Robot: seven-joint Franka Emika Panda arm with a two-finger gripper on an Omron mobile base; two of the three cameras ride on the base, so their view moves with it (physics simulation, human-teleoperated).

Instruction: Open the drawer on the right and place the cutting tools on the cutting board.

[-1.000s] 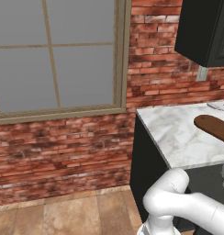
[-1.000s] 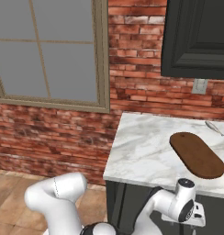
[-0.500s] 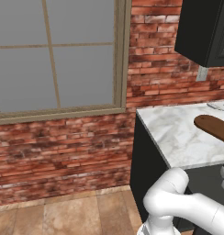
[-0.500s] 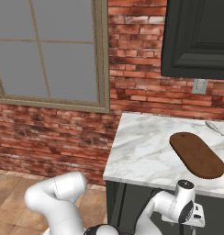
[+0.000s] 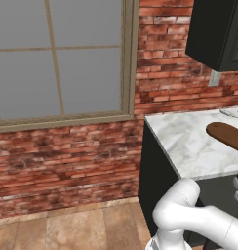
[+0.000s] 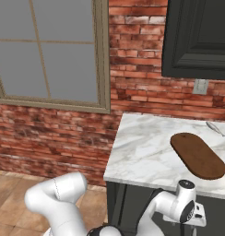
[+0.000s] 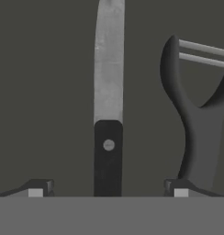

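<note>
The brick wall [image 6: 63, 124] with its big window [image 5: 60, 58] took up most of the room, with a dark cabinet [image 6: 197, 39] hanging at about two o'clock from the window. Below the cabinet stood the bench [image 6: 146, 152], its marble top pale and veined, over a dark base. The white arm [image 6: 56, 198] rose from the floor in front of the bench and reached low along its front edge.

On the bench top lay the cutting board [image 6: 197, 154], reddish-brown with rounded ends, set slantwise toward the bench's right side. A small silver tool [image 6: 216, 128] lay on the marble just beyond the board, at about one o'clock from it and apart from it.

In the hand view, a knife [image 7: 108, 114] lay flat on a dark grey surface, its dark handle toward six o'clock and its silver blade pointing to twelve. Just beside it, at three o'clock, lay a dark peeler [image 7: 196, 133], not touching the knife. The end effector [image 7: 108, 189] stood spread wide with nothing in its grasp, one fingertip on either side of the knife handle and clear of it.
</note>
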